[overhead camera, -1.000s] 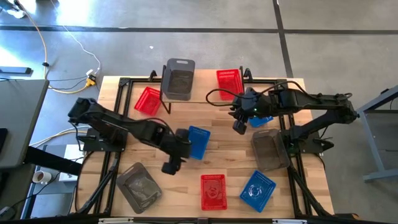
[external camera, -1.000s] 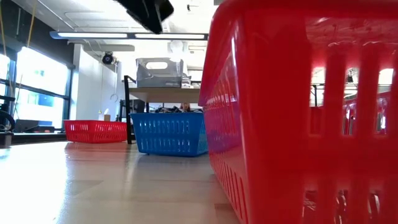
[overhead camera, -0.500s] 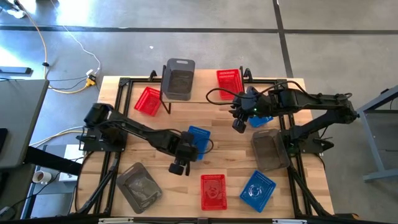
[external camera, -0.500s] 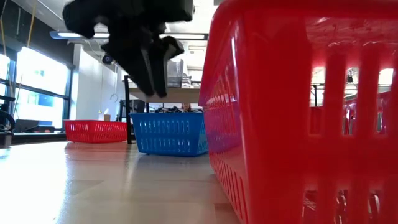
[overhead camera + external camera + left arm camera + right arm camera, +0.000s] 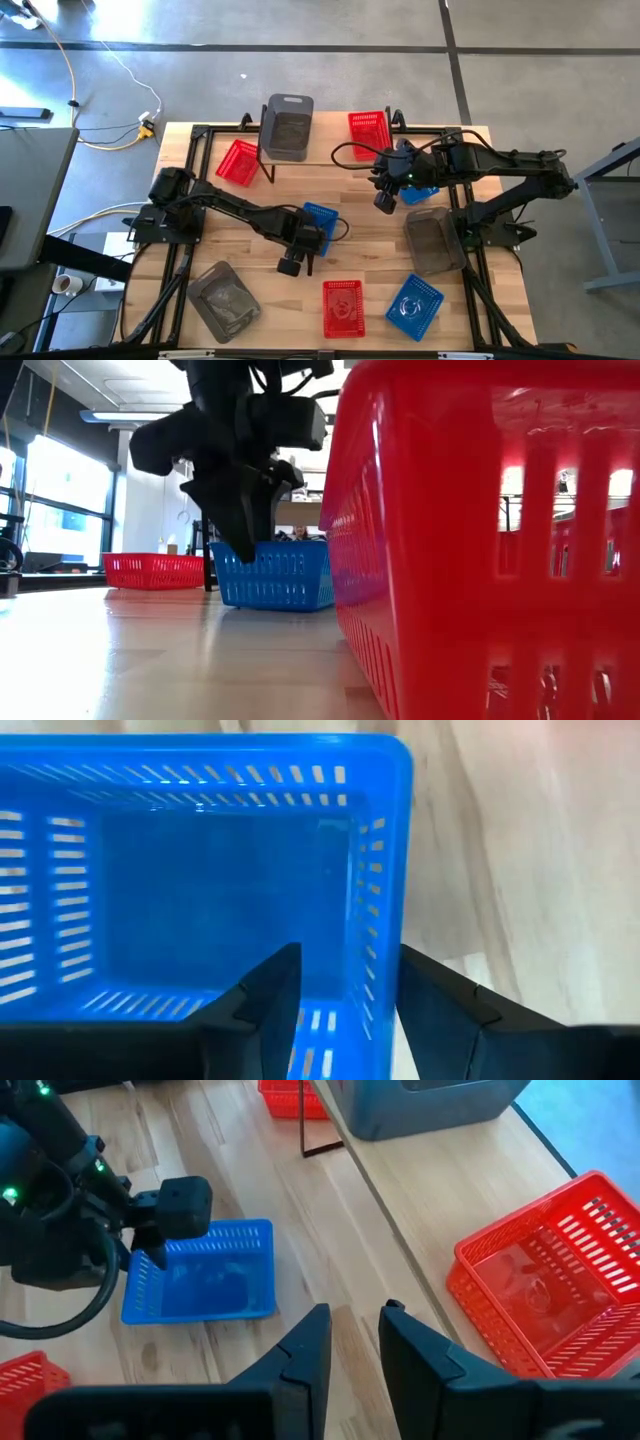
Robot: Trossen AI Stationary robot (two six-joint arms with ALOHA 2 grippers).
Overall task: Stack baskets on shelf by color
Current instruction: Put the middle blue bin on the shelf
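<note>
My left gripper (image 5: 293, 265) is open and hangs low over the near end of a blue basket (image 5: 320, 228) standing mid-table. In the left wrist view one finger (image 5: 265, 1005) is inside the basket and the other (image 5: 435, 1010) is outside its side wall (image 5: 378, 930), close to a corner. My right gripper (image 5: 383, 205) is open and empty. It hovers by the shelf (image 5: 450, 1200), beside a second blue basket (image 5: 422, 192). A grey basket (image 5: 287, 127) and a red basket (image 5: 368, 130) stand on the shelf.
On the table stand a red basket (image 5: 238, 162) at the far left, a grey basket (image 5: 225, 298) near left, and a grey basket (image 5: 435, 242) at the right. A red basket (image 5: 342, 307) and a blue one (image 5: 414, 306) sit by the near edge. Bare wood lies mid-left.
My left gripper has moved toward the table's right and come down onto the blue basket's near end, so that its fingers now stand on either side of the wall. The baskets have stayed put.
</note>
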